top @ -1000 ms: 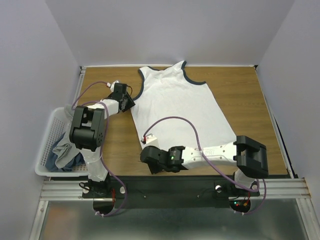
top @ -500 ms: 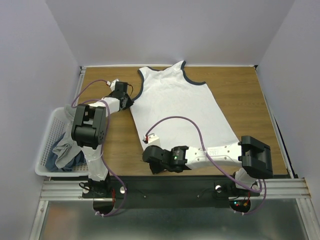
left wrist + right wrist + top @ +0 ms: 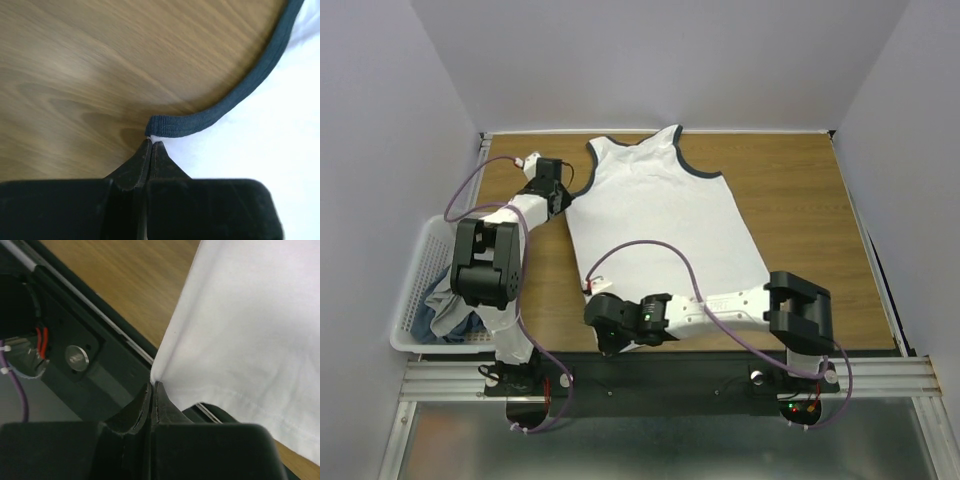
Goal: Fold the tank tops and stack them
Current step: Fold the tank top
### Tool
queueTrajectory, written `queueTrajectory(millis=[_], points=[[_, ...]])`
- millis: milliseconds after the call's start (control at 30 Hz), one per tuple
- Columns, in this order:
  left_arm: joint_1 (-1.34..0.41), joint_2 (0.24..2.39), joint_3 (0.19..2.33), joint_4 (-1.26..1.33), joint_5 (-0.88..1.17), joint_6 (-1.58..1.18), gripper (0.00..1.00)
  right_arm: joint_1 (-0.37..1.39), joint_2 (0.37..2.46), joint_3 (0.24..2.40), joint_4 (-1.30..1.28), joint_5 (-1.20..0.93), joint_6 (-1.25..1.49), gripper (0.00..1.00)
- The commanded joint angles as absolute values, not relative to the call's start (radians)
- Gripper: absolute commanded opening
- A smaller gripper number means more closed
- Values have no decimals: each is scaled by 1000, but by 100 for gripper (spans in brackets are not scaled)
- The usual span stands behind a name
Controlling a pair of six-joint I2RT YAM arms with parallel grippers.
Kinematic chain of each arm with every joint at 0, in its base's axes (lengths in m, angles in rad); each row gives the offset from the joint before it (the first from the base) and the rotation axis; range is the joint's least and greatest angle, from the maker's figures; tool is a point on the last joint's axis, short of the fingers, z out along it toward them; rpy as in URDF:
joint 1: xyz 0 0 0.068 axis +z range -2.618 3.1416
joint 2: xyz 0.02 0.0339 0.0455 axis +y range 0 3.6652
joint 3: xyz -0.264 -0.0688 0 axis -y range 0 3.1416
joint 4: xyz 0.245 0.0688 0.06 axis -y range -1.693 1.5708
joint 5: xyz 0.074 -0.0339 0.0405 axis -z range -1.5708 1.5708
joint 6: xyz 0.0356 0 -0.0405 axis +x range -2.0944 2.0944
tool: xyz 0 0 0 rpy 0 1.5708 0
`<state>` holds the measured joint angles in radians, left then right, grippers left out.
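The left gripper (image 3: 151,144), its fingers pressed together, pinches the white sleeveless cloth tank top (image 3: 660,215) just where the navy-blue armhole binding (image 3: 235,100) ends at the side seam. The right gripper (image 3: 152,386) is likewise clamped, on the near hem corner of the same side, over the dark rail (image 3: 105,347) at the table's near edge. From these two corners the top spreads flat across the brown wooden table (image 3: 800,190), neck toward the far wall. Beside the table's left edge, a white plastic lattice basket (image 3: 410,270) holds crumpled grey tops (image 3: 445,300).

This looks like the start of the first fold. Both grippers hold one long side, so the next move would call for lifting it evenly and carrying it across toward the opposite side. No print, label or writing can be read.
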<state>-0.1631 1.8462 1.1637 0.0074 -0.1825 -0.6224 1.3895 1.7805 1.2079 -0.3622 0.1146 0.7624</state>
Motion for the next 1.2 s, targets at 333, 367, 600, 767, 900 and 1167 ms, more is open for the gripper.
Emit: queueTrajectory(millis=[333,367,600,767,900,1167], points=[[-69,1785,1235,-23,-163,-604,0,1408,1861,1384,-278,-6,736,0],[-86,1795,1259,-29,-164,-604,0,1396,1846,1356,-276,21,738,0],[-170,1864,1368,-71,-206,-632,0,1342,1700,1204,-267,72,764,0],[-235,1925,1437,-90,-230,-647,0,1318,1626,1097,-256,98,801,0],[-273,1960,1474,-92,-233,-664,0,1313,1572,1026,-249,121,828,1],[-330,2028,1546,-106,-235,-673,0,1304,1486,901,-247,173,874,0]])
